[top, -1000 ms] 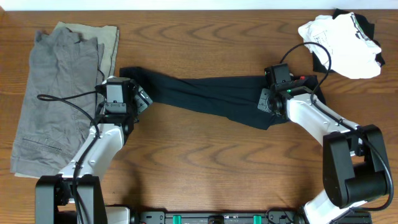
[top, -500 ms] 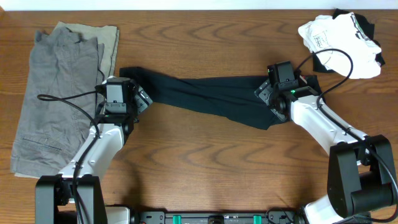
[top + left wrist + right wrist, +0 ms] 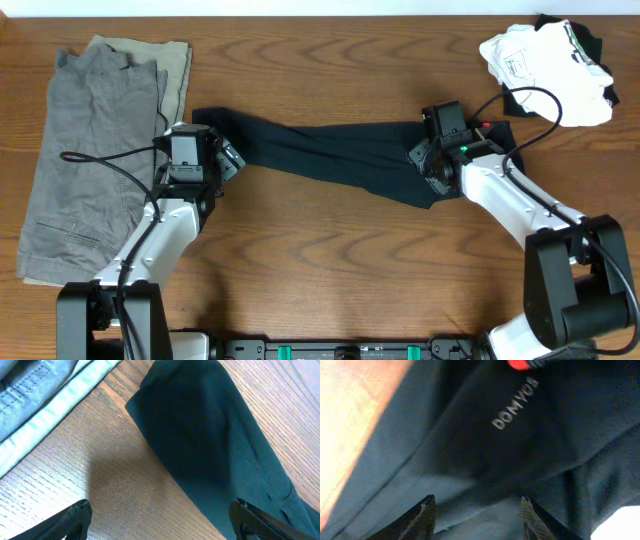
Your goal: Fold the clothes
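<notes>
**Leggings lie stretched between two spread claws**

Overhead: the black leggings (image 3: 330,155) lie across the middle of the table (image 3: 330,270), with the left gripper (image 3: 228,158) at one end and the right gripper (image 3: 420,160) at the other. Grey trousers (image 3: 90,150) lie at the left and a white garment (image 3: 545,60) at the far right.

Left wrist: its fingers (image 3: 72,517) stand wide apart, pinching nothing.

Right wrist: its fingers (image 3: 422,517) stand parted over black fabric, near the logo (image 3: 515,410).

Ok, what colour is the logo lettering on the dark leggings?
Pale, whitish lettering on the black leggings; the right wrist view shows it best.
</notes>
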{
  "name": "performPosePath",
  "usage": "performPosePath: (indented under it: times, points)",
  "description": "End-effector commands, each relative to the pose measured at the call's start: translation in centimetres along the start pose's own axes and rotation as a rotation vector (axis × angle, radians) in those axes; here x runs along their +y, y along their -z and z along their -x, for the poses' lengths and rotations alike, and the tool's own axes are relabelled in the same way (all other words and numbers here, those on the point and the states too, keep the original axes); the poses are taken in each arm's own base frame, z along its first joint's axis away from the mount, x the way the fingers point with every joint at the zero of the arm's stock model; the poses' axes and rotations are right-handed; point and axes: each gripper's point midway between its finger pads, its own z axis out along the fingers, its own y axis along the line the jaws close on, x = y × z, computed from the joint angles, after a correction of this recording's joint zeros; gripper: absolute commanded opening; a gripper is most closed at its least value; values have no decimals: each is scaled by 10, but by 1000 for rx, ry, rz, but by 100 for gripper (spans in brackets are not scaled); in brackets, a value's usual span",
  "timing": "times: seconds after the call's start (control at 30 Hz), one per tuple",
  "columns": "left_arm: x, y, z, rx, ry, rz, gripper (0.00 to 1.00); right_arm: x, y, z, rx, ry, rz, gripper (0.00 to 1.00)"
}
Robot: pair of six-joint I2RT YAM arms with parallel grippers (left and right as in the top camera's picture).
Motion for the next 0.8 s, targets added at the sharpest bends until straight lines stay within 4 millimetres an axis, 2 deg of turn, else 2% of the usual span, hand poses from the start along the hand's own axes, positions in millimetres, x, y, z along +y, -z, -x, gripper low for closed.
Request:
performPosePath:
  times: [0.0,0.2,0.3,0.4,0.57,0.77]
  points:
    - [-5,5,6,-17,-4,-13,89,-6,-7,-7,24,-4,-37,51]
    - [-2,5,3,-3,-6,-2,89,-9,-8,-2,-4,-4,-52,50]
    - [-2,5,3,-4,-6,-2,89,-11,-8,6,-51,-1,-66,41]
    - [-2,5,3,-4,-6,-2,89,-8,-7,16,-103,45,-62,39]
    - [-2,5,3,-3,-6,-2,89,-7,-8,17,-108,57,-59,24]
    - [-2,5,3,-3,-6,-2,89,-11,-15,14,-98,66,-79,23]
